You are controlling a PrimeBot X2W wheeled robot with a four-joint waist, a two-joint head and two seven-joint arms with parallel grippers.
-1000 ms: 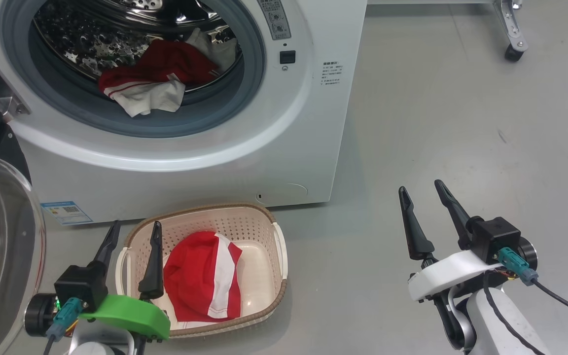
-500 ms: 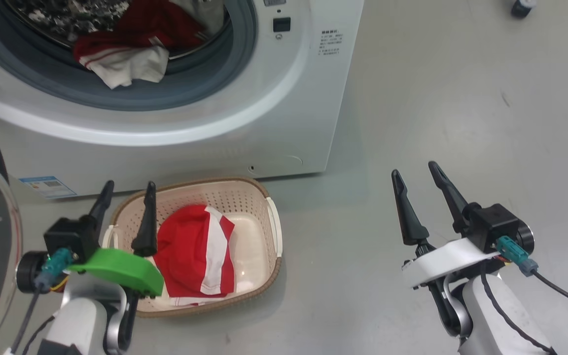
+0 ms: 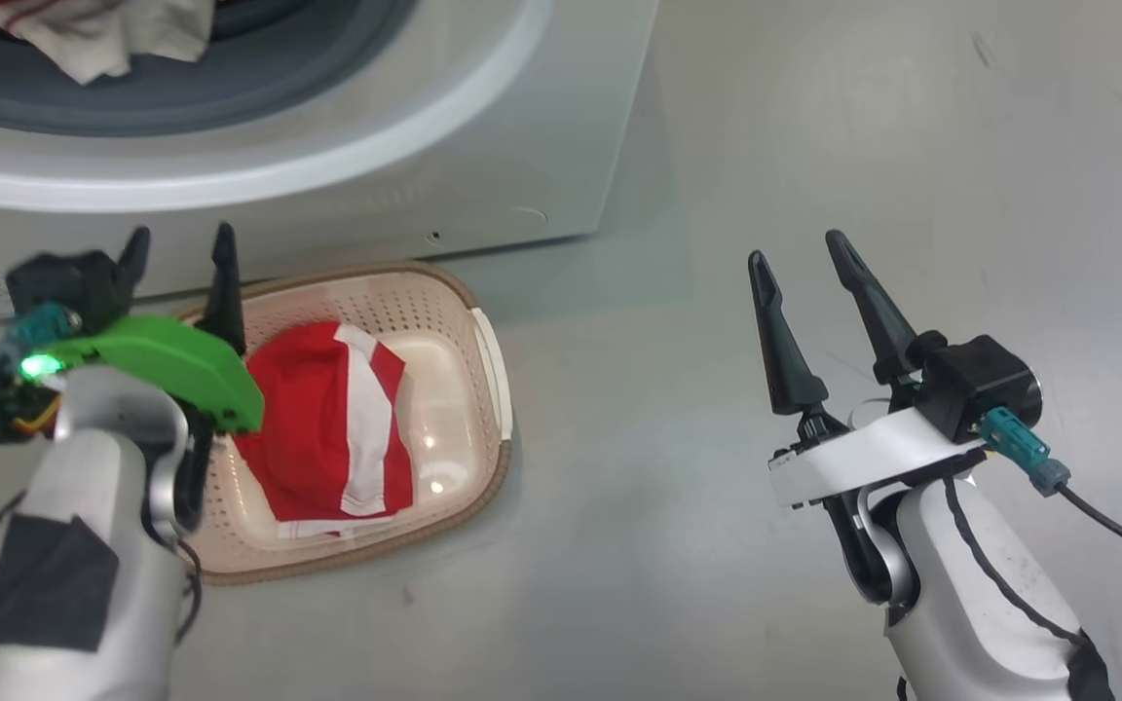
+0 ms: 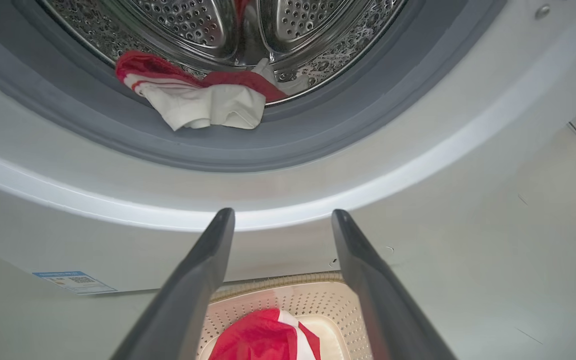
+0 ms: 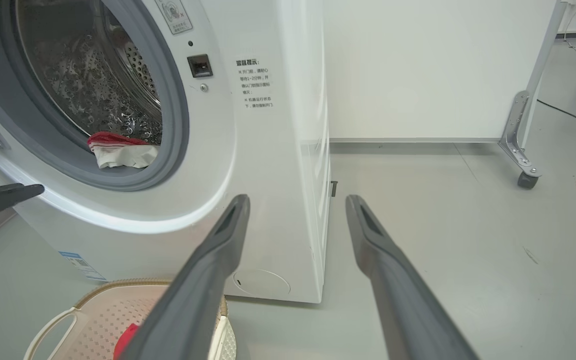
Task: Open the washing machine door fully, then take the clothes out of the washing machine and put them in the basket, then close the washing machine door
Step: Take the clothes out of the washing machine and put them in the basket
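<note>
Red-and-white clothes [image 4: 203, 102] lie heaped at the 6 o'clock of the drum mouth [image 4: 288, 150], a white panel draped forward toward the grey ring. In the left wrist view they sit at about 11 o'clock. Another red garment [image 3: 327, 419] with a white stripe already lies in the basket [image 3: 405, 292], which stands on the floor [image 3: 814, 146] just before the washer [image 3: 376, 166], at 8 o'clock in the head view. The mouth is uncovered, so I judge the step in hand to be fetching the heap from the drum, with the door to close afterwards.

Over the basket's 9 o'clock rim hovers the left end effector [image 3: 181, 234], its fingers spread wide, holding nothing and pointing at the washer. At 4 o'clock in the head view the right end effector [image 3: 794, 245] hangs over bare floor, well apart from basket and washer, equally wide and empty.

The left arm looks the better choice, being nearer and already aimed just below the mouth. It should rise and enter over the 6 o'clock lip without scraping the ring. It should pinch where white panel and red folds bunch together, so the whole heap comes in one grab. Lifting clear of the ring before drawing back guards against a trailing edge snagging. Release belongs over the basket's middle. Whether the heap is one piece or several I cannot tell.
</note>
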